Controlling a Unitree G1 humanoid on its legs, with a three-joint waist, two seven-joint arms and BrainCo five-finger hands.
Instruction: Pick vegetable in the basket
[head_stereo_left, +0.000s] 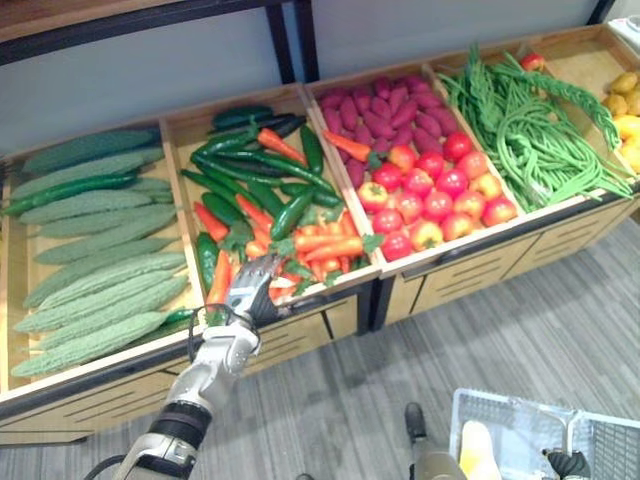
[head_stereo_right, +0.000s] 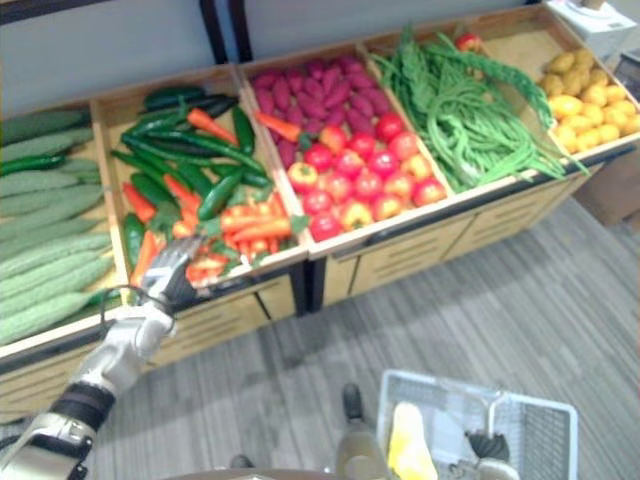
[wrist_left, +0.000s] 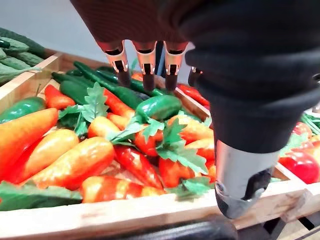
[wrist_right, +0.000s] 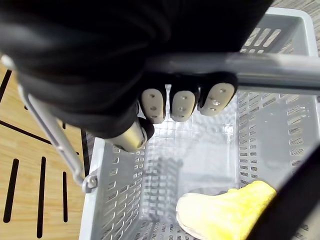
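At lower left the left hand, uncurled, hovers over carrots to pick one. The right hand curls round the handle, holding the basket ready.

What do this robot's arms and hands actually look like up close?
The left arm is silver-grey and tubular, with a dark band. The left hand has slim silver fingers with dark tips, and a dark ribbed cover at the base of its thumb. The right hand is alike, its finger pads pale and dotted.
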